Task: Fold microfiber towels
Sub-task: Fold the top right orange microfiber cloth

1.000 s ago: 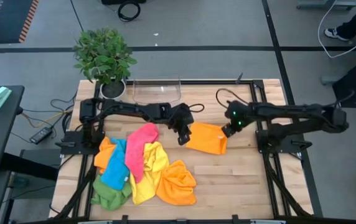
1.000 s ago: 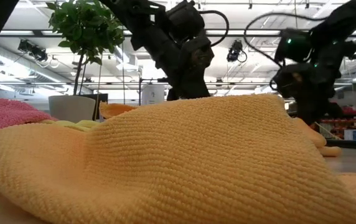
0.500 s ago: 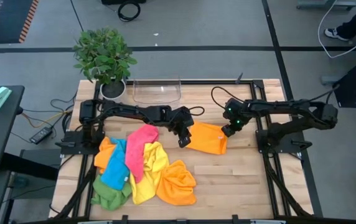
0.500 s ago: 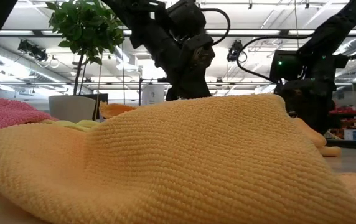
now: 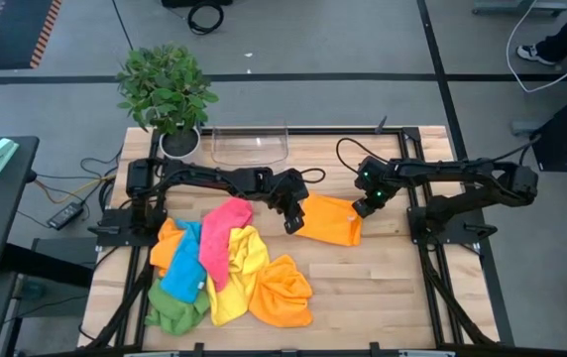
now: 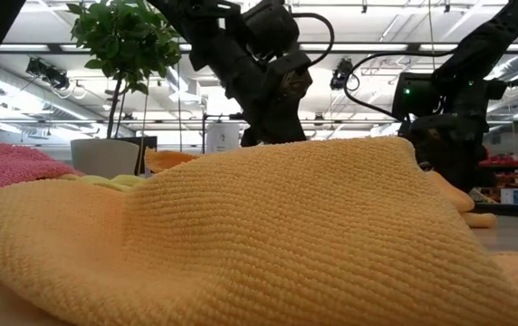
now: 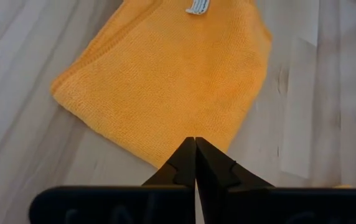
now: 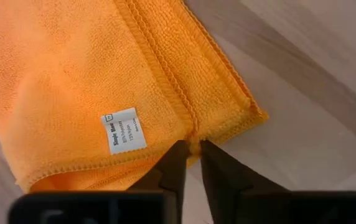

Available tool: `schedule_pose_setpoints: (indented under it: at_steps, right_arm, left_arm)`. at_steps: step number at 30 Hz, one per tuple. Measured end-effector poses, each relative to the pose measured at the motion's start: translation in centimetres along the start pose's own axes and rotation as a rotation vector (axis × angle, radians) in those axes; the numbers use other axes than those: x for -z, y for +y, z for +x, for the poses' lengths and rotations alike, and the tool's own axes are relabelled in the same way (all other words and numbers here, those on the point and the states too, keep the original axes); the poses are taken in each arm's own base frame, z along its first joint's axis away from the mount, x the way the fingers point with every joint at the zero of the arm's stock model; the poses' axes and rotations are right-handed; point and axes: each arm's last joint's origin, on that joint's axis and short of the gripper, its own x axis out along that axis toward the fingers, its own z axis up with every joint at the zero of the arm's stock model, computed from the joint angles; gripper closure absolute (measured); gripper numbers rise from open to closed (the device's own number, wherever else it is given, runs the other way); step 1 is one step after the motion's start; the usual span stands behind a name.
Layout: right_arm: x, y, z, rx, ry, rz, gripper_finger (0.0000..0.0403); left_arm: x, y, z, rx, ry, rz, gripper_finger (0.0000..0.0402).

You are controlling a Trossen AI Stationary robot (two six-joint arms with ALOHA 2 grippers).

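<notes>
**High view: both tools at the folded orange towel, mid-counter**

The folded orange towel [image 5: 330,220] lay flat on the counter [image 5: 383,288], apart from the pile of loose towels [image 5: 226,266] at the near left. Left tool [image 5: 290,220] sat at the towel's left edge; in the left wrist view its fingers [image 7: 184,163] were pressed together, nothing between them, tips just over the towel's edge. Right tool [image 5: 363,206] sat at the towel's right end; in the right wrist view its fingertips [image 8: 179,155] stood a narrow gap apart at the hemmed corner beside the white label [image 8: 123,130]. Couldn't tell whether they pinched the hem. Clear tray [image 5: 250,145] and potted plant [image 5: 166,91] stood at the far edge.
</notes>
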Motion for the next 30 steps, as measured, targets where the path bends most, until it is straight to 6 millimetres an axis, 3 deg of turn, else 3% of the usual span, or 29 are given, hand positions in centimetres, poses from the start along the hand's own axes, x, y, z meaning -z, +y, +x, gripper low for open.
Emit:
schedule_pose_setpoints:
  at_steps: [7, 19, 30]
  right_arm:
    - [0.0, 0.1, -0.2, 0.000, 0.014, 0.005, 0.0364]
    - [-1.8, 1.9, -2.5, 0.046, -0.043, -0.062, 0.0365]
    - [-1.3, 1.4, -2.4, 0.100, -0.001, -0.022, 0.0363]
  left_arm:
    - [0.0, 0.0, 0.0, 0.000, 0.001, 0.000, 0.0394]
    - [0.0, 0.0, 0.0, 0.000, 0.001, 0.002, 0.0390]
    - [0.1, 0.0, 0.0, -0.004, 0.013, 0.008, 0.0389]
